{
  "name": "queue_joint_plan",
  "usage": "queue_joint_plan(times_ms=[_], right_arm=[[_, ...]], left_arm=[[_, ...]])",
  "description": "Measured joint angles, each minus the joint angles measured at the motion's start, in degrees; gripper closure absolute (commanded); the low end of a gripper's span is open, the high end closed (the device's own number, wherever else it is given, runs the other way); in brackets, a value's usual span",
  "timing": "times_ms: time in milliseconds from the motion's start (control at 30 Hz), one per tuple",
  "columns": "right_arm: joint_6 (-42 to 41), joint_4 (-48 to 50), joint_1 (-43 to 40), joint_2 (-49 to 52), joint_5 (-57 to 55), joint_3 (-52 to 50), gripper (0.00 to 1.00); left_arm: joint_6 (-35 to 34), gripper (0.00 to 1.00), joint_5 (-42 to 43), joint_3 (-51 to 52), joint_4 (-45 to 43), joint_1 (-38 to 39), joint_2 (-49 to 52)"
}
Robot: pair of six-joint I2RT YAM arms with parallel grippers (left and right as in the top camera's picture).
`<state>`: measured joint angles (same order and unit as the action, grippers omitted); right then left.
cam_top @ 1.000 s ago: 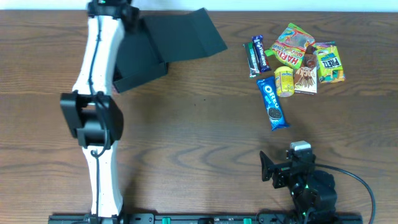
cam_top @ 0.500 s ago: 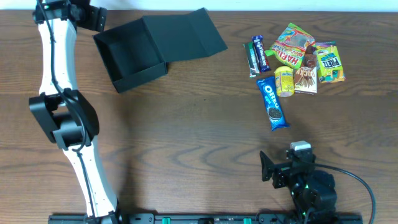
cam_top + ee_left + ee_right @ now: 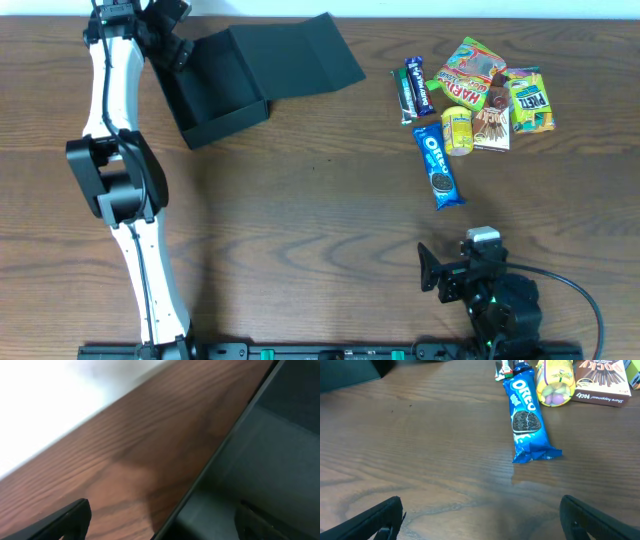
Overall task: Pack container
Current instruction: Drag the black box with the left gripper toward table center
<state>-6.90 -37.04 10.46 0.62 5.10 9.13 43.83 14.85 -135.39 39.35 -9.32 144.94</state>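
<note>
Nearest, at the lower right of the overhead view, the right end effector (image 3: pixel 480 510) hangs low over the tabletop (image 3: pixel 320 220) with its jaws spread as wide as they go and nothing between them. It faces the Oreo packet (image 3: pixel 527 417), which lies with its far end right up against the other snacks. That glossy wrapper looks likely to slide or roll if the fingers close off-centre. Beyond it, the yellow packet (image 3: pixel 457 130), the Pocky box (image 3: pixel 491 126), the Haribo bag (image 3: pixel 472 70) and the dark bar (image 3: pixel 413 88) crowd together, touching or overlapping. A reach into that heap could nudge neighbours or lift two at once. The container (image 3: pixel 210 85) sits well apart from them in the upper left, close to the far edge of the tabletop, with its lid flap (image 3: pixel 295 50) thrown back toward the upper middle. Every packet therefore faces a long carry, with a chance of being dropped on the way. Farthest off, the left end effector (image 3: pixel 162 515) is wide open and grips nothing, but its jaws straddle the container's outer wall. Any sideways drift there would probably drag or twist the light box, even toward the edge.
</note>
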Motion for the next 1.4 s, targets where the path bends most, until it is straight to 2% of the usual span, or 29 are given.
queue_joint_plan(times_ms=[100, 233, 267, 333, 400, 567, 667, 867, 1033, 1167, 1267, 1400], right_arm=[[0.00, 0.00, 0.00, 0.00, 0.00, 0.00, 0.01], [0.00, 0.00, 0.00, 0.02, 0.00, 0.00, 0.01], [0.00, 0.00, 0.00, 0.00, 0.00, 0.00, 0.01], [0.00, 0.00, 0.00, 0.00, 0.00, 0.00, 0.01], [0.00, 0.00, 0.00, 0.00, 0.00, 0.00, 0.01], [0.00, 0.00, 0.00, 0.00, 0.00, 0.00, 0.01], [0.00, 0.00, 0.00, 0.00, 0.00, 0.00, 0.01], [0.00, 0.00, 0.00, 0.00, 0.00, 0.00, 0.01], [0.00, 0.00, 0.00, 0.00, 0.00, 0.00, 0.01], [0.00, 0.00, 0.00, 0.00, 0.00, 0.00, 0.01], [0.00, 0.00, 0.00, 0.00, 0.00, -0.02, 0.01], [0.00, 0.00, 0.00, 0.00, 0.00, -0.02, 0.01]], left_arm=[[0.20, 0.08, -0.02, 0.00, -1.81, 0.02, 1.62], [0.26, 0.18, -0.07, 0.00, -5.25, 0.00, 3.93], [0.50, 0.22, -0.09, 0.00, -5.62, 0.00, 4.37], [0.57, 0.39, -0.11, 0.00, -6.05, 0.00, 5.16], [0.81, 0.50, -0.04, 0.02, -6.03, 0.02, 5.68], [0.79, 0.66, 0.24, 0.04, -6.32, 0.00, 5.75], [0.35, 0.73, 1.22, 0.04, -5.84, 0.02, 5.73], [-3.17, 0.77, 2.82, 0.04, -3.74, 0.46, 5.35], [-6.27, 0.85, 2.32, 0.04, 2.71, 2.14, 4.02], [-8.26, 0.94, 0.57, 0.04, 12.72, 5.11, 2.54], [-10.38, 0.94, 0.46, 0.07, 21.46, 8.11, 1.46], [-18.08, 0.94, 0.55, 0.07, 30.03, 11.61, 0.74]])
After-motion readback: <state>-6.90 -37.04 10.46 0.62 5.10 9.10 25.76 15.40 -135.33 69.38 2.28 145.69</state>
